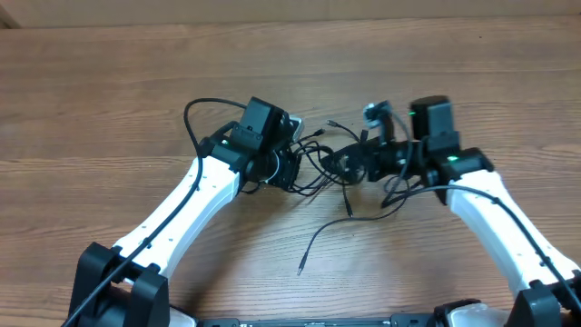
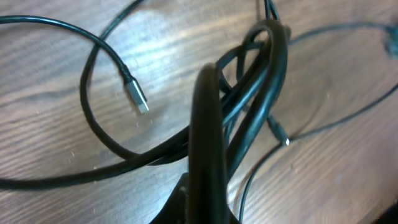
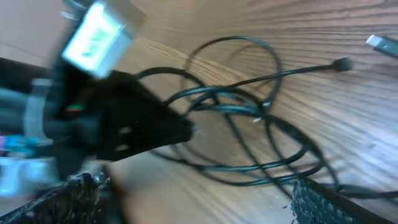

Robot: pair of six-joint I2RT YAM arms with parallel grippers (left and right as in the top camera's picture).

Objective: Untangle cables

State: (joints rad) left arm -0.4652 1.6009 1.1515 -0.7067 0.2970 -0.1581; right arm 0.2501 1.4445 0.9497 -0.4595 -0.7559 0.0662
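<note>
Several thin black cables (image 1: 325,162) lie tangled on the wooden table between my two grippers. One loose end (image 1: 300,269) trails toward the front edge. My left gripper (image 1: 285,165) is shut on a strand of the cables (image 2: 249,106), which rises in a tight loop from its jaws (image 2: 205,208). A silver-tipped plug (image 2: 135,94) lies to the left of that loop. My right gripper (image 1: 370,163) stands open just right of the tangle. In the right wrist view its fingertips (image 3: 323,202) straddle bare wood, with the cables (image 3: 249,124) just beyond them and nothing between them.
The left arm's dark gripper body with a white label (image 3: 99,31) fills the left of the right wrist view, close to the tangle. A black plug end (image 3: 341,64) and a silver plug (image 3: 380,43) lie farther out. Wooden table (image 1: 109,82) surrounds the arms.
</note>
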